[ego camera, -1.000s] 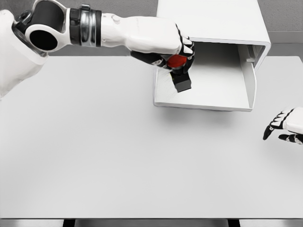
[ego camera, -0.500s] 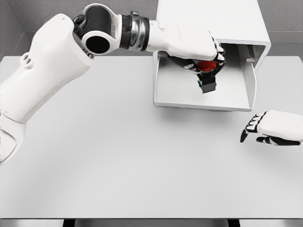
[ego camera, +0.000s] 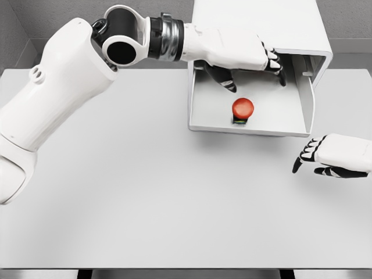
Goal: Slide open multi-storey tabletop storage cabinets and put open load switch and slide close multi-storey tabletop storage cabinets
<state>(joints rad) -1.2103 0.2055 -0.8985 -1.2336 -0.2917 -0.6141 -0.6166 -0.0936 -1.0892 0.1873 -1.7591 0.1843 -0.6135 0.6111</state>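
Bare white tabletop fills the near part of the view, its front edge visible just above the bottom of the frame

Right hand comes in from the right edge, forearm cropped, hovering over the tabletop near the drawer's front right corner; fingers loosely spread, holding nothing, not touching the drawer

Left arm enters from the lower left, big white upper segment, black elbow joint, forearm reaching across to the cabinet

Drawer is pulled out toward the camera, shallow white tray with low walls; its right wall looks tilted/foreshortened

Load switch sits inside the drawer near the front wall, roughly mid-width; red round button on top, dark base mostly hidden under the button, only a thin dark/green sliver visible

Left hand is above the back of the drawer at the cabinet mouth, palm down, fingers released and relaxed, grasping nothing, well clear of the load switch; thumb and some fingertips hang into shadow, hard to count

Cabinet behind, white box, top cut off by the upper frame edge; inside is shadowed, how many storeys it has can't be told
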